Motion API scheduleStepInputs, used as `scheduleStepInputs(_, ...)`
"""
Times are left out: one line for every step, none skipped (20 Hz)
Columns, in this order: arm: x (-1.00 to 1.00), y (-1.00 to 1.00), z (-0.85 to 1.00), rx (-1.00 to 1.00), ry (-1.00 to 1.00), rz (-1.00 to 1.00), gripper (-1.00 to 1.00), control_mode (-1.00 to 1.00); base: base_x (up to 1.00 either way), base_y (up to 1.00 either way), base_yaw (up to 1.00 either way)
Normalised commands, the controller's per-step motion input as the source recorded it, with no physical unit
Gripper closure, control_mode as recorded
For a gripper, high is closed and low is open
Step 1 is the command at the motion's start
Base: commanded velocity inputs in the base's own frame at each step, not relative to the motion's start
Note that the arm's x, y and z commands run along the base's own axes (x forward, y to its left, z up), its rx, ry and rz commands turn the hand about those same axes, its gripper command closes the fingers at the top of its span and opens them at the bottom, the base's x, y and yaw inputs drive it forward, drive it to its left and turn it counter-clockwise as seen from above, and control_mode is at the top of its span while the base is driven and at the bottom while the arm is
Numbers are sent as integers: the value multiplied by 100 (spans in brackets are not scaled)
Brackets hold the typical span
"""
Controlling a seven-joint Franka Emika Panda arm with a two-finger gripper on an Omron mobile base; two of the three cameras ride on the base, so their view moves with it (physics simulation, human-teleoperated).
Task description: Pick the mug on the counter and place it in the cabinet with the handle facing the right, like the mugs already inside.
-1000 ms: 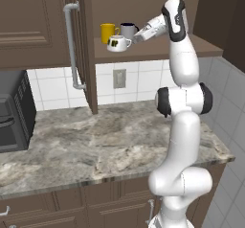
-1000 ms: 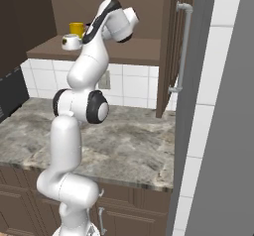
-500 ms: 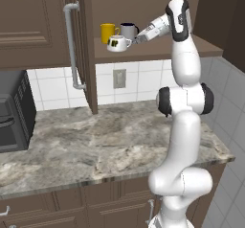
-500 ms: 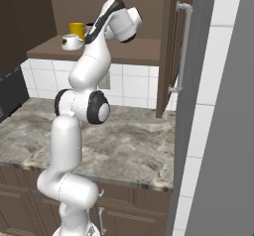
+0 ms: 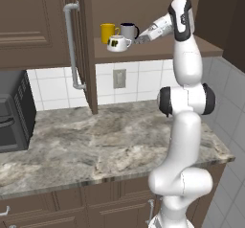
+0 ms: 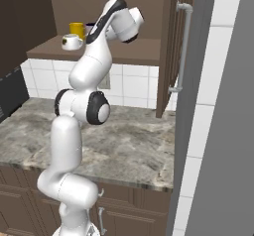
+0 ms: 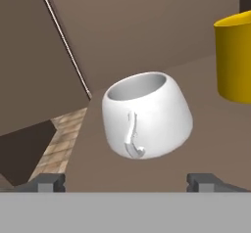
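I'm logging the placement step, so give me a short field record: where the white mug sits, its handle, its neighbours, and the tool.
mug: squat white mug sits on the cabinet shelf, off the counter
handle: the handle faces the hand camera, on the arm's side
neighbours: yellow mug and grey mug stand just behind it
tool: tool open, fingertips apart, clear of the mug
door: cabinet door open, bar handle at its edge
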Motion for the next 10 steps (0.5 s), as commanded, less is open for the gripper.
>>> scheduleStepInputs(-18,9,0,0,0,-2,-100,-100,0,0,0)
scheduleStepInputs(-23,9,0,0,0,-2,-100,-100,0,0,0)
scheduleStepInputs(-27,8,0,0,0,-2,-100,-100,0,0,0)
scheduleStepInputs(-29,10,-2,0,0,-2,-100,-100,0,0,0)
scheduleStepInputs(-29,12,-3,0,0,-1,-100,-100,0,0,0)
scheduleStepInputs(-32,8,-3,1,0,0,-100,-100,0,0,0)
scheduleStepInputs(-26,3,0,0,1,0,-100,-100,0,0,0)
scheduleStepInputs(-27,3,0,0,0,0,-100,-100,0,0,0)
scheduleStepInputs(-28,2,0,0,0,0,-100,-100,0,0,0)
scheduleStepInputs(-29,2,0,0,0,0,-100,-100,0,0,0)
